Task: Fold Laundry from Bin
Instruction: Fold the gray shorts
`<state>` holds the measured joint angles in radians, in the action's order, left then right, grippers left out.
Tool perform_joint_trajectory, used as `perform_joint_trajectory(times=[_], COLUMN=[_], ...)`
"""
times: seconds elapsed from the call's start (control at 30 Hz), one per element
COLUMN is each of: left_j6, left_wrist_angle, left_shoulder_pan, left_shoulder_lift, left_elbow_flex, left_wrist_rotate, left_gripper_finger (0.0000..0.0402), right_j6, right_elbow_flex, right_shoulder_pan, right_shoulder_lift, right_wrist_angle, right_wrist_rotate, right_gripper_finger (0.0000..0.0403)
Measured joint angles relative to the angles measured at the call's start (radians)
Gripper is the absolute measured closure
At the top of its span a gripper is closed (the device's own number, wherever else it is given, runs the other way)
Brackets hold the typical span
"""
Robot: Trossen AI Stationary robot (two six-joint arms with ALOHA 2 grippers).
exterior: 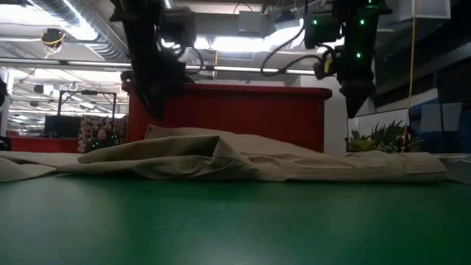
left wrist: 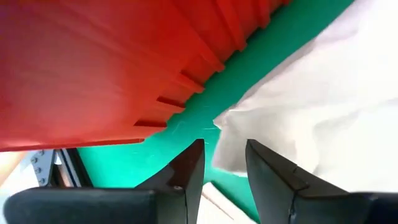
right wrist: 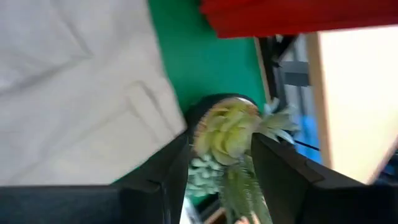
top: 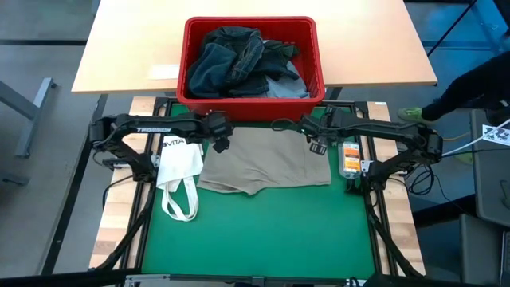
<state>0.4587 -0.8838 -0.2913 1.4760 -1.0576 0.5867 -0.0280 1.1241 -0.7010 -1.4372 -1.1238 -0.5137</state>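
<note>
Overhead, a green mat (top: 255, 231) covered the work surface, with a pale wooden table (top: 127, 48) beyond it; the low view showed a ceiling-lit room behind. Red bin (top: 251, 100) sat at the mat's far edge, holding dark navy and light blue jeans (top: 239, 60). Beige trousers (top: 267, 163) lay spread flat on the mat, just beside a white tote bag (top: 179, 171). Left gripper (top: 221, 145) hung over the trousers' far left corner, fingers parted, empty. Right gripper (top: 317, 147) hung over the far right corner, fingers parted, empty.
</note>
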Motion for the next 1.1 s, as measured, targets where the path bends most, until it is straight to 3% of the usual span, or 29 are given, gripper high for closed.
perform_joint_trajectory(times=[0.17,0.27,0.37,0.47,0.7,0.83,0.97,1.1], left_j6=[0.0,0.001,0.003,0.022,0.106,0.14,0.141,0.141], left_wrist_angle=[-0.006,-0.004,-0.002,0.006,0.026,0.049,0.074,0.099], left_shoulder_pan=[0.0,0.002,0.031,0.097,0.292,0.374,0.419,0.423], left_shoulder_lift=[-0.072,-0.104,-0.111,-0.104,-0.057,-0.012,0.061,0.14], left_elbow_flex=[0.0,-0.001,-0.002,-0.002,-0.002,-0.002,-0.002,-0.002], left_wrist_rotate=[-0.032,-0.186,-0.361,-0.443,-0.444,-0.397,-0.295,-0.29], left_gripper_finger=[0.029,0.029,0.0297,0.0307,0.0324,0.033,0.0334,0.0339], right_j6=[0.049,0.057,0.058,0.067,0.177,0.273,0.332,0.412], right_elbow_flex=[0.026,0.026,0.026,0.012,-0.114,-0.183,-0.24,-0.281], right_shoulder_pan=[0.001,0.013,0.061,0.143,0.335,0.409,0.46,0.475], right_shoulder_lift=[0.0,0.0,0.0,0.0,-0.001,-0.001,-0.001,-0.001], right_wrist_angle=[-0.005,-0.009,-0.007,0.026,0.164,0.22,0.268,0.271], right_wrist_rotate=[0.163,0.319,0.409,0.409,0.39,0.365,0.246,0.165], right_gripper_finger=[0.0231,0.0231,0.0231,0.0231,0.0231,0.0231,0.0231,0.0231])
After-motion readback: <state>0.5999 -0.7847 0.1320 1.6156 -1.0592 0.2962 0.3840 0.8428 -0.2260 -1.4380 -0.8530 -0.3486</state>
